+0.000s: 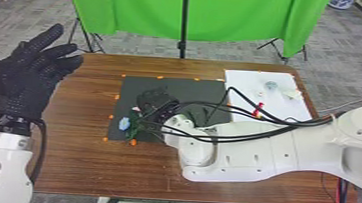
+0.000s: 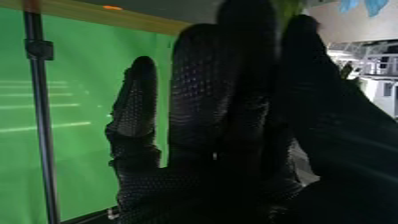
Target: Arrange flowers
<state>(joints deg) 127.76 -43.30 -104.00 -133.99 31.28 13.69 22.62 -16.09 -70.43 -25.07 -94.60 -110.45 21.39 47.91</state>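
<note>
Flowers are the matter of the work, and the arranging looks partly done. At the far left of the head view the left hand point(image 1: 30, 70) is raised beside the desk point(image 1: 75, 156), its fingers spread and holding nothing. Next, over the left part of the dark mat point(image 1: 196, 86), come a blue flower point(image 1: 124, 123), green stems point(image 1: 134, 130) just beside it and a small pink bloom point(image 1: 136, 108); whether a vase holds them I cannot tell. The right hand point(image 1: 155, 99) is close by, above the mat, its fingers nearly straight, with a strip of green point(image 2: 287, 7) near their tips in the right wrist view; I see no clear grip on it. Farther right, a red piece point(image 1: 258, 109) and a pale blue piece point(image 1: 271, 85) are at the white sheet point(image 1: 246, 78). If those are blooms too, they probably remain to be added before the job is finished.
</note>
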